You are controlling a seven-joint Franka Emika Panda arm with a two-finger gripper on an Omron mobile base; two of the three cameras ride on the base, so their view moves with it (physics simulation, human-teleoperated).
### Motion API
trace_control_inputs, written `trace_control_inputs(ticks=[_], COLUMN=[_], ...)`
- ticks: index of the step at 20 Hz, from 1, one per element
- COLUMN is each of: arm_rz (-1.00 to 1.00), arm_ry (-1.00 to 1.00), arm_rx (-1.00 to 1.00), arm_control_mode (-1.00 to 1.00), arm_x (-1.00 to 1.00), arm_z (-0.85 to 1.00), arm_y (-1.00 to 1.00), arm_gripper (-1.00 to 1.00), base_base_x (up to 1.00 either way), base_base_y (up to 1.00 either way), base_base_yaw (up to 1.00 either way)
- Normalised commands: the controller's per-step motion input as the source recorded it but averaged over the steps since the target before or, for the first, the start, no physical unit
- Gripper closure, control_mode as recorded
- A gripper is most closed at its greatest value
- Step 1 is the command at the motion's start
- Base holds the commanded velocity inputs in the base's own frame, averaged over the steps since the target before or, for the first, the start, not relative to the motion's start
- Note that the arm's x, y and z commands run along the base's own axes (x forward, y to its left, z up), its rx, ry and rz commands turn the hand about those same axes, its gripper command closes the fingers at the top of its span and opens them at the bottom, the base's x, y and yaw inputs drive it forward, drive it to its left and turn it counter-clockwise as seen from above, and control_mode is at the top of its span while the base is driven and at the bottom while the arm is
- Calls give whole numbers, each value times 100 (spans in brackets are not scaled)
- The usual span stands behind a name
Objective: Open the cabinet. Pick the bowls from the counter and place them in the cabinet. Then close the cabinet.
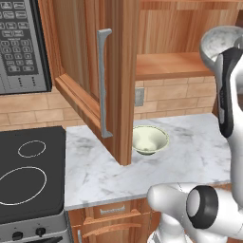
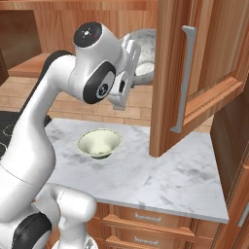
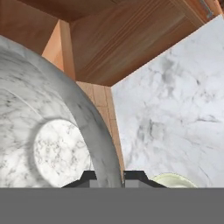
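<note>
Two bowls are accounted for. The grey-white speckled bowl (image 3: 48, 131) is aloft, its rim pinched between the fingertips (image 3: 87, 177) of the gripper (image 3: 109, 177), which is clamped tight on it; in the left base view this bowl (image 1: 219, 43) sits at the level of the cabinet's lower shelf (image 1: 173, 64), at the right edge of the opening, tipped on its side. From the right base view the same bowl (image 2: 141, 53) appears behind the wrist, just left of the open door (image 2: 168, 73). The cabinet (image 1: 185, 33) stands open, both doors swung outward, one with its long silver handle (image 1: 103, 80) facing the camera. The pale cream-green bowl (image 1: 149, 139) rests upright on the counter (image 1: 190, 156), near the backsplash and just beside the lower corner of the left door. A black stove top (image 1: 31, 171) adjoins the counter, with a grey microwave (image 1: 21, 45) above it.
</note>
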Motion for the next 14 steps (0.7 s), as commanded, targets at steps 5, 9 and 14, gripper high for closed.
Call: trace_control_inputs(ticks=[5, 9, 14], arm_rz=[0, 0, 0], arm_ry=[0, -1, -3], arm_rx=[6, 8, 9], arm_control_mode=[-100, -100, -100], arm_x=[34, 23, 21], arm_z=[-1, -1, -8], arm_y=[-11, -23, -26], arm_gripper=[100, 100, 100], base_base_x=[0, 0, 0], base_base_y=[0, 0, 0], base_base_yaw=[0, 0, 0])
